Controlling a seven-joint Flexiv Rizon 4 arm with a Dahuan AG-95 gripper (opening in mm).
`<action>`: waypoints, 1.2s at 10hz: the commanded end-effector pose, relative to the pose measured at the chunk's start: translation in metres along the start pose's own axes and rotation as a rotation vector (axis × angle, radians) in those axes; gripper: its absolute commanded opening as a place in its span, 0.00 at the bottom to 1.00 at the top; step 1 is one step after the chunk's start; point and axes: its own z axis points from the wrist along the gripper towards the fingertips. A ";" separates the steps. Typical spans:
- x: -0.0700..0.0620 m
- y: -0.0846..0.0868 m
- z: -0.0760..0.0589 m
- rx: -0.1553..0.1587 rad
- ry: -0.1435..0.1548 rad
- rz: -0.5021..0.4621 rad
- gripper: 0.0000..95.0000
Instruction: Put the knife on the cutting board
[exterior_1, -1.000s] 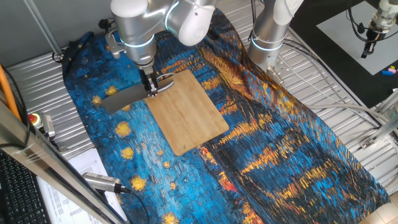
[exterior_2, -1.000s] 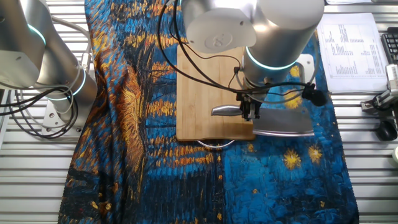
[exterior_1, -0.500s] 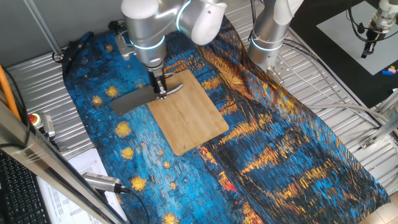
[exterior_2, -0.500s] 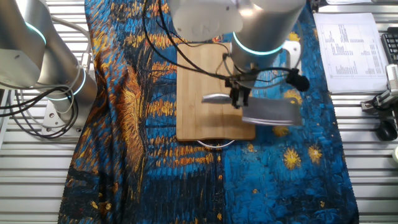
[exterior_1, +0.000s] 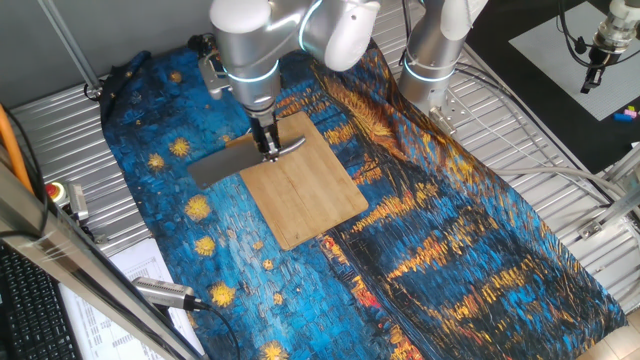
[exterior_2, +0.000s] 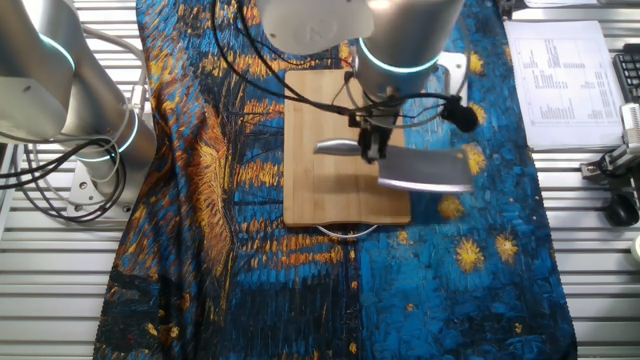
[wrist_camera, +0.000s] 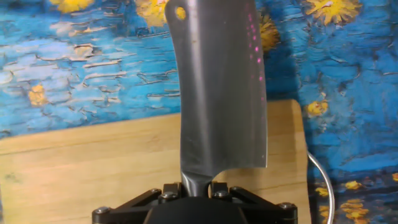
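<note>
The knife (wrist_camera: 221, 93) is all metal, with a brushed dull-grey blade that has a soft sheen, plus a shinier silvery handle. It's clamped in the claw (wrist_camera: 198, 186), which looks like matt black metal or plastic with small bright screw heads. Under the knife, the cutting board (exterior_1: 305, 185) is pale bamboo, smooth and matt, fine grain lines. Around the board, a painted-looking blue and orange cloth (exterior_1: 450, 250) lies wrinkled over the ribbed metal surface (exterior_1: 60, 115). Printed paper (exterior_2: 565, 70) sits beyond the cloth.

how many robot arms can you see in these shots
2. One arm stands over the cutting board, its gripper holding the knife. A second arm stands idle at the cloth's far edge. None seems hidden.
</note>
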 end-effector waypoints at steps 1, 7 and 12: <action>0.017 0.008 0.001 0.006 -0.011 0.002 0.00; 0.052 0.031 0.007 0.011 -0.015 -0.055 0.00; 0.055 0.041 0.003 0.034 0.005 -0.378 0.00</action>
